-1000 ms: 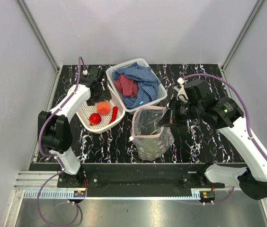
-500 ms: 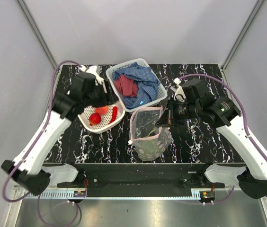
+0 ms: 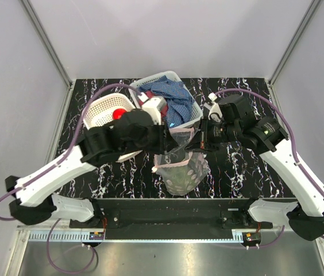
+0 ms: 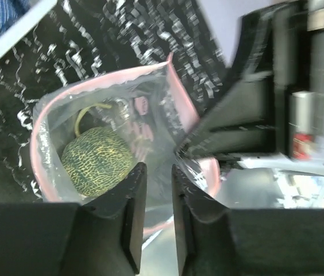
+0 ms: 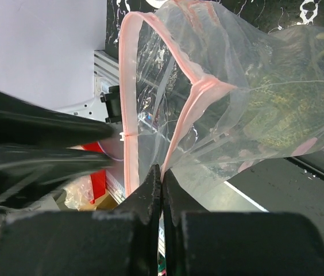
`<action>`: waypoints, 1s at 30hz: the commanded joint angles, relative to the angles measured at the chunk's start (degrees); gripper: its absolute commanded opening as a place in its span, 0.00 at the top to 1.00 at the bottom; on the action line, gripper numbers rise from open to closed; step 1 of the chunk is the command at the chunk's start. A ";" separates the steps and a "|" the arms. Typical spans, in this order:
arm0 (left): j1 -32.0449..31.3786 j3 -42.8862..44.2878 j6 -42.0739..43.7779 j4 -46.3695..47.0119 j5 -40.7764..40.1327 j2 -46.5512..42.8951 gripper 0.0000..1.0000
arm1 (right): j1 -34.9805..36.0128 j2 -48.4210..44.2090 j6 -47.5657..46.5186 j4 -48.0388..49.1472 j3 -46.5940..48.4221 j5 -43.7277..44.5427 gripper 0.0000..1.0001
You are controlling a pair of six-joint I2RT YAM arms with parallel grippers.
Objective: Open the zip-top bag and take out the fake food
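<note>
The zip-top bag [image 3: 180, 169] stands at near centre of the table [image 3: 236, 172], mouth up and gaping, just in front of the cloth basket [image 3: 161, 75]. The right claw [image 5: 161, 174] is pinched tight on the pink zip rim. The left claw [image 4: 153, 192] hovers over the mouth, narrowly parted and empty. The film looks light, limp and slippery. The fake food [image 4: 96, 161], a netted melon inside, seems rigid and round, best gripped across its middle.
</note>
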 commanded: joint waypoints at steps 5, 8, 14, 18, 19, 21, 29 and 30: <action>-0.98 6.04 5.14 -3.51 -4.17 11.34 0.82 | 0.50 -0.15 1.36 3.89 2.18 0.14 1.00; 2.26 7.98 2.79 -6.59 -3.65 14.94 0.90 | 0.41 -1.03 1.53 3.98 0.87 0.23 1.00; 3.68 7.11 1.55 -5.28 1.53 18.29 0.89 | 0.50 -3.23 3.19 5.64 -2.48 0.67 1.00; 3.77 4.30 1.46 -2.21 3.29 19.96 0.81 | 0.41 -3.58 4.60 6.35 -3.00 0.49 1.00; 3.86 3.50 1.63 -1.07 3.56 19.87 0.75 | 0.50 -3.67 4.95 6.35 -3.18 0.58 1.00; 3.86 1.84 0.85 0.43 3.21 20.05 0.68 | 0.50 -3.85 6.53 6.35 -3.71 0.93 1.00; 3.51 -3.62 -3.20 6.67 5.14 21.19 0.62 | 0.41 -8.68 11.81 9.69 -9.86 2.07 1.00; 3.33 -3.62 -2.59 7.46 5.14 21.80 0.62 | 0.50 -9.12 11.90 9.87 -11.17 2.16 1.00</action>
